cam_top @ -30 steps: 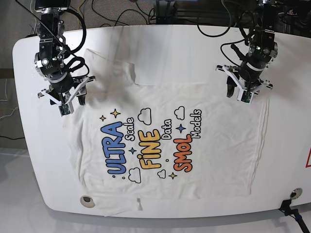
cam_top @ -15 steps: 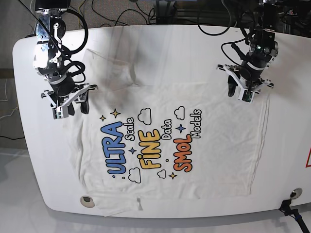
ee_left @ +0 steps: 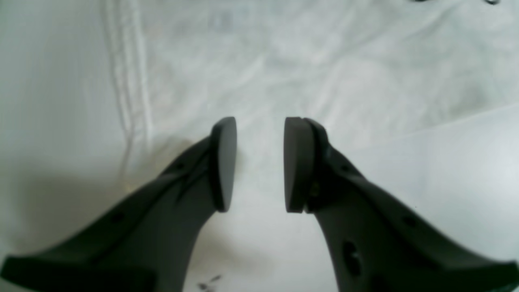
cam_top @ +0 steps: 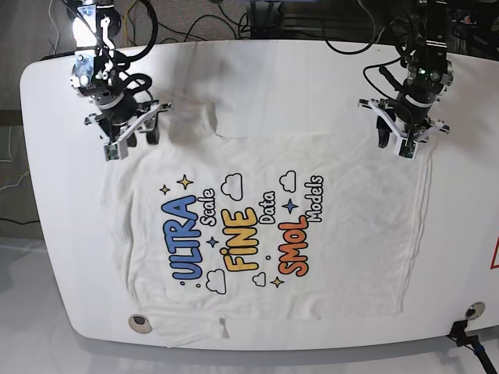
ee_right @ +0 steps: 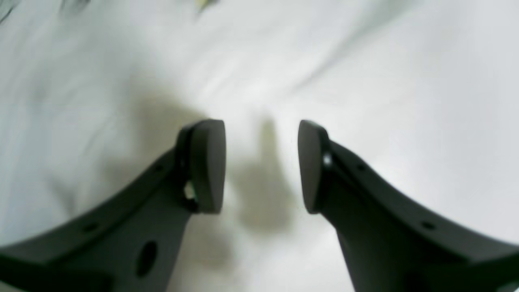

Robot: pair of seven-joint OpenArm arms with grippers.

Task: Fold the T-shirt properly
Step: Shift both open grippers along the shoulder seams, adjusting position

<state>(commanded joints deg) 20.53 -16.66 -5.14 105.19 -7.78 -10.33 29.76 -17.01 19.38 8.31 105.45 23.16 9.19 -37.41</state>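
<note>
1. Left wrist view: the left tool (ee_left: 259, 164) has its pads apart with nothing between them, hovering just over white cloth; a stitched hem runs up the frame beside it.
2. The right tool (ee_right: 261, 166) is likewise spread and empty, its shadow falling on plain white fabric below. The blur makes it hard to say whether either tool touches the cloth.
3. In the base view the left tool (cam_top: 406, 134) sits at one hem corner of the T-shirt (cam_top: 265, 234) and the right tool (cam_top: 125, 134) at the shoulder on the same side.
4. The T-shirt lies print-up and spread flat on the white surface (cam_top: 468, 218), one side near that surface's front edge, one corner seemingly hanging over.
5. The step in hand looks like positioning for a first grasp at one shoulder and the hem corner on the same side; no fold is made yet.
6. The next move calls for lowering both tools, pinching the fabric at the shoulder and hem corner, then lifting evenly so the cloth does not skew.
</note>
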